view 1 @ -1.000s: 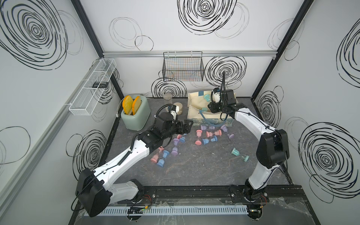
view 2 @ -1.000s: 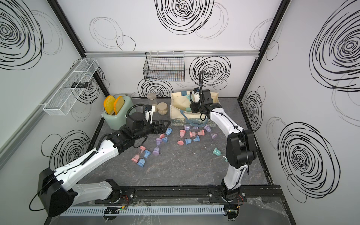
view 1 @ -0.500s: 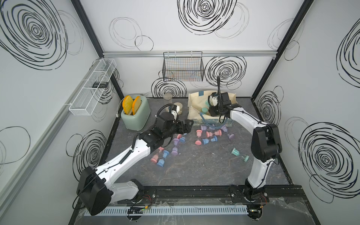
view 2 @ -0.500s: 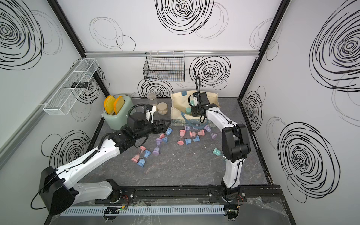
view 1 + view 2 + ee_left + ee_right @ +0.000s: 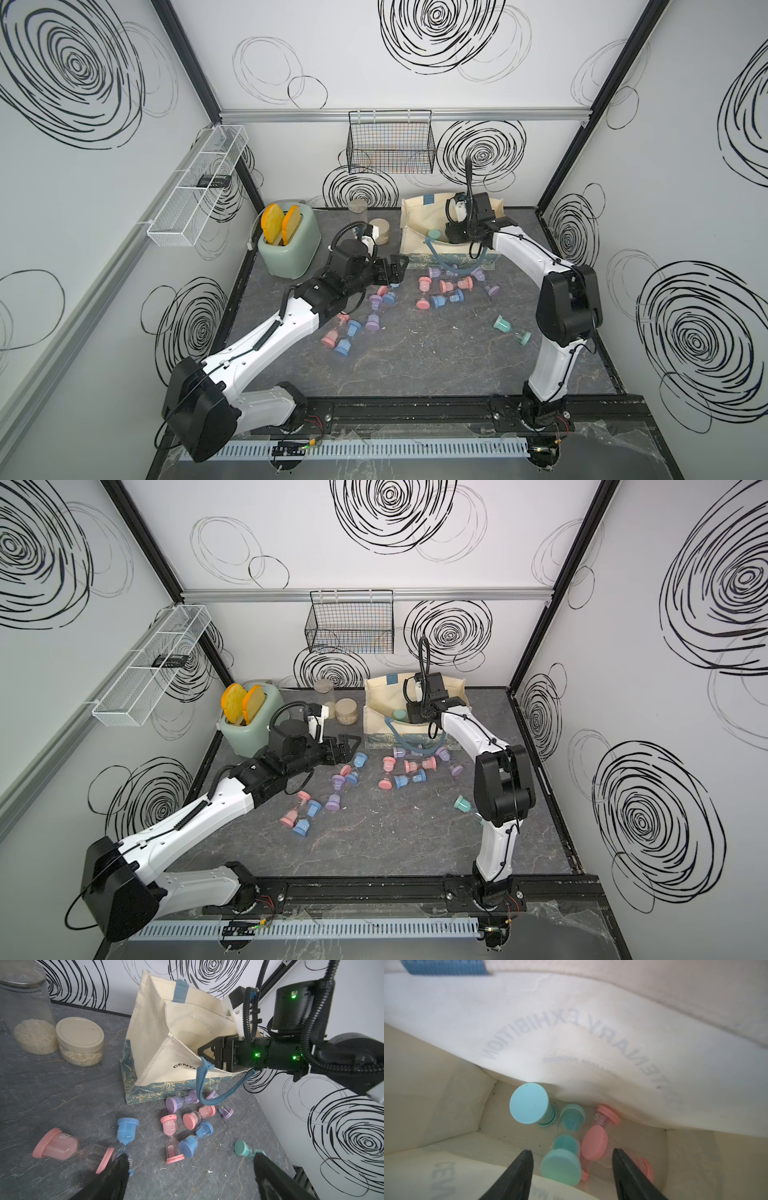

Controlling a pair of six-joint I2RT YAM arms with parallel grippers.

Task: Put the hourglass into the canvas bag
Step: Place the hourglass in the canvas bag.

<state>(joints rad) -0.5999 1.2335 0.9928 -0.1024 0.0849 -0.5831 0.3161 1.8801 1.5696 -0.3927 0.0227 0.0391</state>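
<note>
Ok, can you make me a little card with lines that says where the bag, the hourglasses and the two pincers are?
bag: open, standing at the back of the table
inside bag: teal hourglasses, pink hourglasses
right pincer: open, at the bag's mouth, above a teal hourglass
loose hourglasses: pink, blue, purple, teal, lying on the table in front of the bag
left pincer: open, empty, over the loose hourglasses
nearby: toaster, jars
</note>
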